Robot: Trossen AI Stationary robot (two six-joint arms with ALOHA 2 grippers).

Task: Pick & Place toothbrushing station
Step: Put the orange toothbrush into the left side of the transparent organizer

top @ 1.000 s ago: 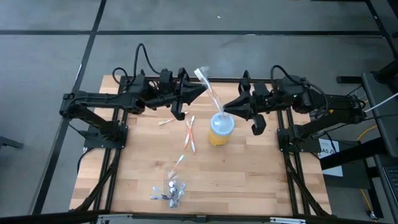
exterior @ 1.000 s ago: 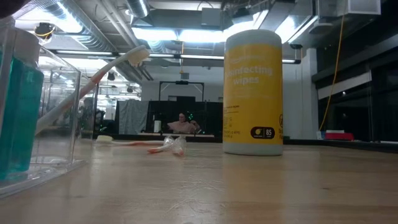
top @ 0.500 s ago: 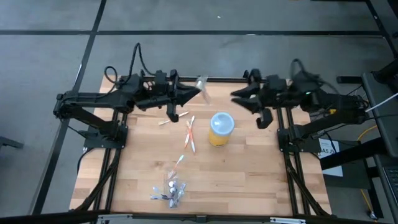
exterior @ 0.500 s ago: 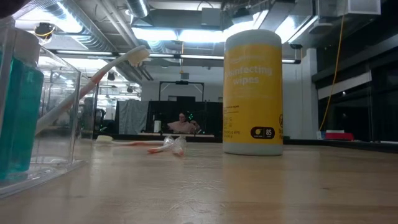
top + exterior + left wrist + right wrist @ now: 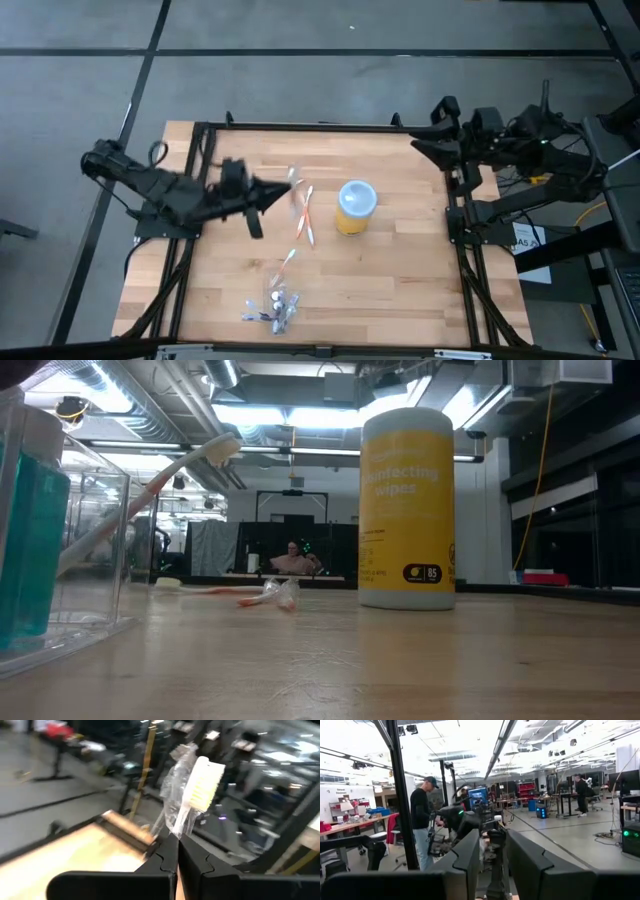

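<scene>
My left gripper (image 5: 276,191) is over the table's left middle, shut on a white toothbrush in a clear wrapper (image 5: 293,186); its bristle head (image 5: 203,781) sticks out past the fingertips. Orange and white toothbrushes (image 5: 304,214) lie flat on the wood beside it. The yellow canister of wipes with the pale-blue top (image 5: 355,206) stands upright at mid-table; it also shows in the low view (image 5: 407,510). A clear box with a teal bottle stands near the front edge. My right gripper (image 5: 432,140) is open and empty at the far right edge. My left gripper pinches the wrapped toothbrush between its two fingers on the handle just below the bristle head (image 5: 176,831), through the clear wrapper. The fingers lie roughly level, pointing toward the table's right. The head stands out beyond the fingertips (image 5: 170,851), clear of the table.
In the low view the clear box (image 5: 60,560) with a teal bottle and a toothbrush fills the left foreground. A black frame (image 5: 300,126) borders the table's far edge. Bare wood lies right of the canister (image 5: 420,260). People stand in the room beyond (image 5: 422,820).
My left gripper has gone from the far edge toward the table's near and left side, carrying the wrapped toothbrush away from the yellow canister. My right gripper has drawn back from beside the cup toward the far right edge.
</scene>
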